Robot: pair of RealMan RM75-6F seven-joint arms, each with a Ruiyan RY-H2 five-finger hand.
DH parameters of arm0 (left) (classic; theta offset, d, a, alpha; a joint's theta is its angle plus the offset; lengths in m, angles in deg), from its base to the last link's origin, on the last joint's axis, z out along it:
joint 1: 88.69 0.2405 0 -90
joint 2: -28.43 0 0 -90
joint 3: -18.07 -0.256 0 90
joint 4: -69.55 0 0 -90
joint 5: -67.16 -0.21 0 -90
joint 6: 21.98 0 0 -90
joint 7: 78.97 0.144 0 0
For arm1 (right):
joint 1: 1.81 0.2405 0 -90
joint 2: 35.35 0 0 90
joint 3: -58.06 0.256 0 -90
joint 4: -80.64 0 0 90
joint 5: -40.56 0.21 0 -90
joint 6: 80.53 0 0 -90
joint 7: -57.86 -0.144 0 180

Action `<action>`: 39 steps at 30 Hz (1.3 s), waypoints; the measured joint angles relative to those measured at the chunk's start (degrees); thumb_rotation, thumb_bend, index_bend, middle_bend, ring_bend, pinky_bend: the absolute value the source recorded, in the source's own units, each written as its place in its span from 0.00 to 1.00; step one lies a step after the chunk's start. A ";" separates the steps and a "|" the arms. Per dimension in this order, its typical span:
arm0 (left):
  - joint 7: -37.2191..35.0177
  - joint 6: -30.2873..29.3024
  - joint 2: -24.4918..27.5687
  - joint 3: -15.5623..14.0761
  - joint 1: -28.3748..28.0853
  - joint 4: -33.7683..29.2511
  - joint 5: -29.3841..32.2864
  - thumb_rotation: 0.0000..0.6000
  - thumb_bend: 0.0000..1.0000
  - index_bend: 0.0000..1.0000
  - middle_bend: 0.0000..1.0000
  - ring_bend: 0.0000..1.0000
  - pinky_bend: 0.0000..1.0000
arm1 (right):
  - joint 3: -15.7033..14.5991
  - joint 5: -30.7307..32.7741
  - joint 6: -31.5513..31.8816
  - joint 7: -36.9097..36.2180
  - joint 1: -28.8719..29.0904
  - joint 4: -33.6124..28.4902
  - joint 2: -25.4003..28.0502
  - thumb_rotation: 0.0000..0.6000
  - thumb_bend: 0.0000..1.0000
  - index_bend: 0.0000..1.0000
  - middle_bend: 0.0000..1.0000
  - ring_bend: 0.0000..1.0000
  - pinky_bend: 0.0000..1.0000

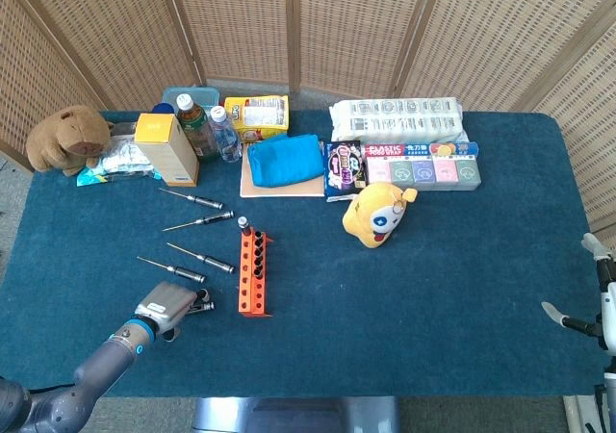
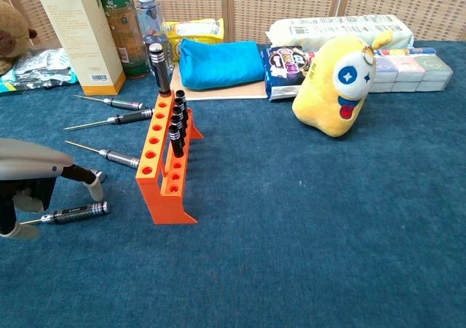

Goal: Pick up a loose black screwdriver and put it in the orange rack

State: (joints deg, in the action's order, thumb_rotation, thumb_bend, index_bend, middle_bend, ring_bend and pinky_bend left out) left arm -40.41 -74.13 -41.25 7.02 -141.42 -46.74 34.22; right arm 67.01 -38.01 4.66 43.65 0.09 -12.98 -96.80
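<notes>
The orange rack (image 1: 254,272) (image 2: 164,160) stands left of centre with several black screwdrivers upright in it. One loose black screwdriver (image 2: 74,213) (image 1: 200,307) lies flat on the cloth just left of the rack's near end. My left hand (image 1: 167,305) (image 2: 30,176) hovers over its shaft, a fingertip (image 2: 94,191) behind it and the thumb (image 2: 17,230) in front, not gripping it. More loose screwdrivers lie further back (image 1: 192,198) (image 1: 199,221) (image 1: 202,258) (image 1: 171,269). My right hand (image 1: 604,300) sits at the table's right edge, fingers apart and holding nothing.
A yellow plush toy (image 1: 378,214) sits right of the rack. Along the back are a yellow carton (image 1: 166,148), bottles (image 1: 195,123), a blue pouch (image 1: 285,159), snack packs (image 1: 421,164) and a brown plush (image 1: 67,137). The blue cloth (image 1: 433,298) covers the table.
</notes>
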 measured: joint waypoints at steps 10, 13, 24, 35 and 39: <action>-1.81 2.44 0.24 -0.03 -1.14 -0.87 0.82 1.00 0.33 0.19 1.00 1.00 0.99 | 0.03 -0.32 0.55 -0.35 -0.27 -0.16 0.25 1.00 0.09 0.01 0.15 0.13 0.07; -3.45 4.36 1.15 0.01 -1.37 -1.20 0.17 1.00 0.33 0.19 1.00 1.00 0.99 | 0.06 -0.23 0.48 -0.33 -0.26 -0.18 0.25 1.00 0.09 0.01 0.15 0.13 0.07; -6.25 3.31 1.44 0.07 0.17 0.04 -5.93 1.00 0.30 0.20 1.00 1.00 0.99 | 0.08 -0.09 0.16 -0.22 -0.13 -0.11 0.13 1.00 0.09 0.01 0.15 0.13 0.07; -3.01 -8.30 -6.95 -0.53 7.53 6.19 -16.01 1.00 0.28 0.35 1.00 1.00 0.99 | 0.12 -0.08 0.03 -0.65 -0.11 -0.10 0.25 1.00 0.09 0.01 0.15 0.13 0.07; -2.69 -9.30 -7.79 -0.51 8.78 6.15 -17.17 1.00 0.28 0.35 1.00 1.00 0.99 | 0.14 -0.14 0.06 -0.90 -0.14 -0.19 0.37 1.00 0.09 0.01 0.15 0.13 0.07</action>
State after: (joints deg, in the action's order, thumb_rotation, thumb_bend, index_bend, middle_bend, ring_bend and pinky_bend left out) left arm -43.09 -83.43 -49.03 6.51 -132.64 -40.59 17.04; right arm 67.15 -38.15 4.72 42.75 -0.05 -13.17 -96.43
